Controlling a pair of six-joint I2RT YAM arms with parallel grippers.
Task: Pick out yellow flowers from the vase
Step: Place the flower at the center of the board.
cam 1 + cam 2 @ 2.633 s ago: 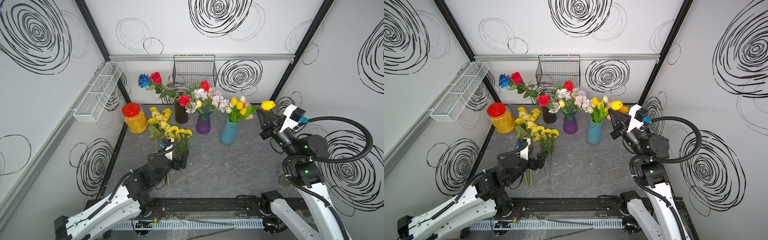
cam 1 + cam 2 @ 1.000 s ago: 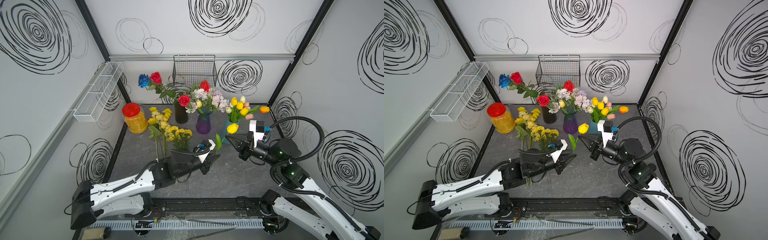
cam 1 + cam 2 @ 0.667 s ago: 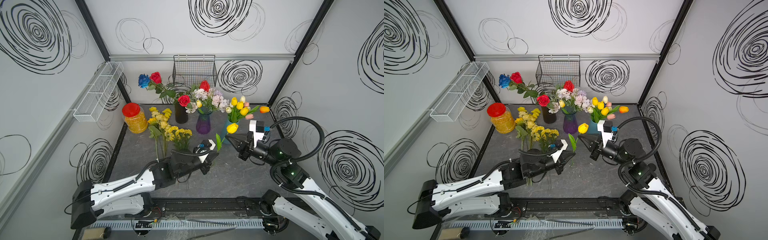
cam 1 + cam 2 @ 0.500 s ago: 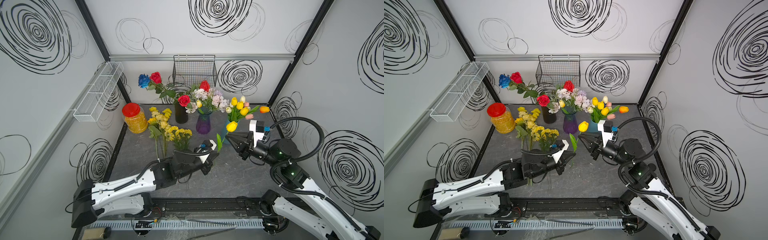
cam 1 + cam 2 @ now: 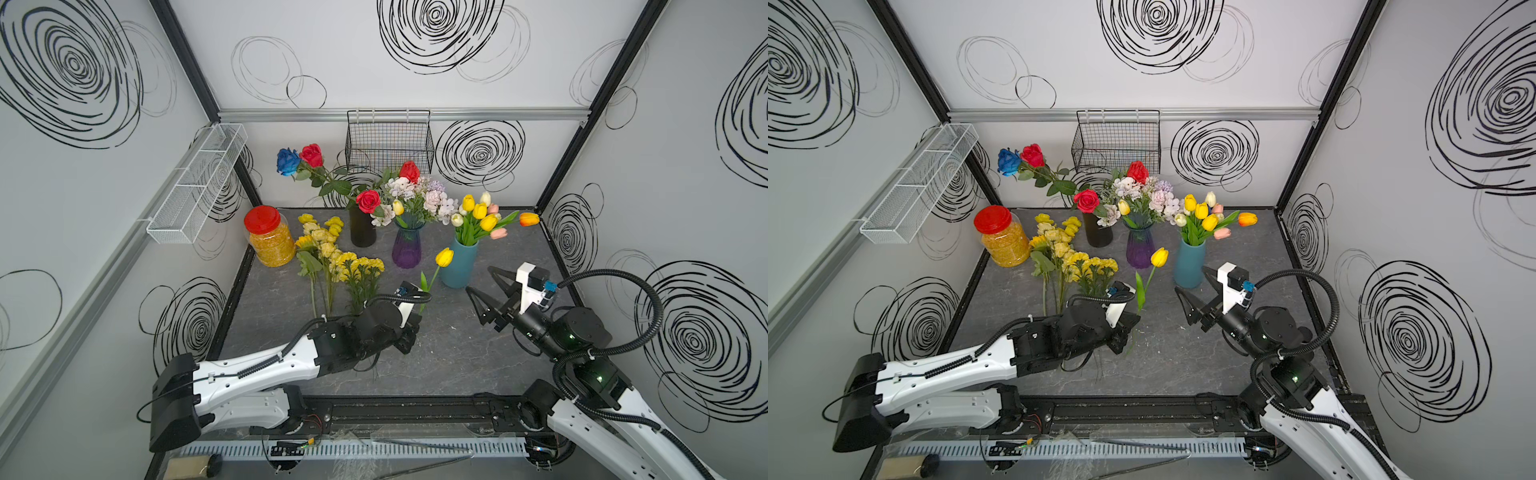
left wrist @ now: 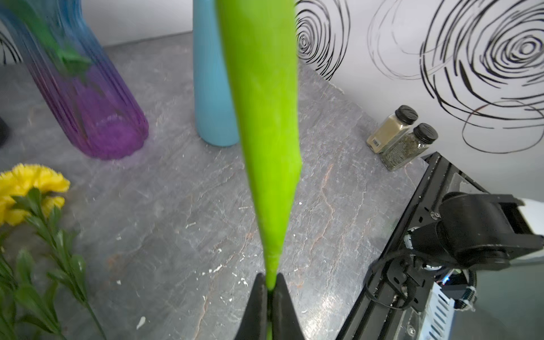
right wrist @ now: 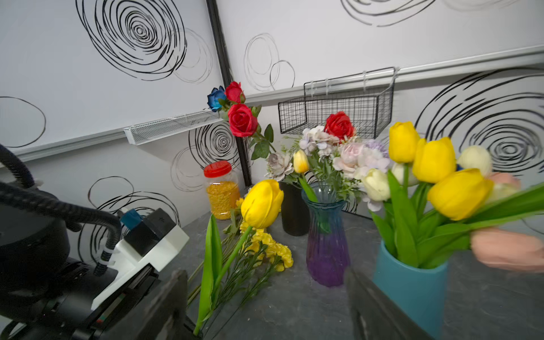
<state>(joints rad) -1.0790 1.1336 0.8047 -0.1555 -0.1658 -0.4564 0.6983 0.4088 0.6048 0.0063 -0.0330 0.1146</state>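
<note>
Right gripper [image 5: 478, 277] has opened and let go of the tulip [image 5: 444, 257]; its jaws stand wide apart with nothing between them, and the bloom now sits apart from it, toward the left arm. Left gripper [image 6: 271, 290] has closed: jaws pinched together low on the tulip stem, and in the left wrist view the leaf [image 6: 265, 117] rises straight from the tips. Tulip tilted, bloom up, near the teal vase [image 5: 459, 266] but outside it. Three yellow tulips [image 5: 480, 210] stand in that vase. Yellow pile [image 5: 332, 253] lies on the table [image 5: 449, 365] beside the jar [image 5: 270, 241].
</note>
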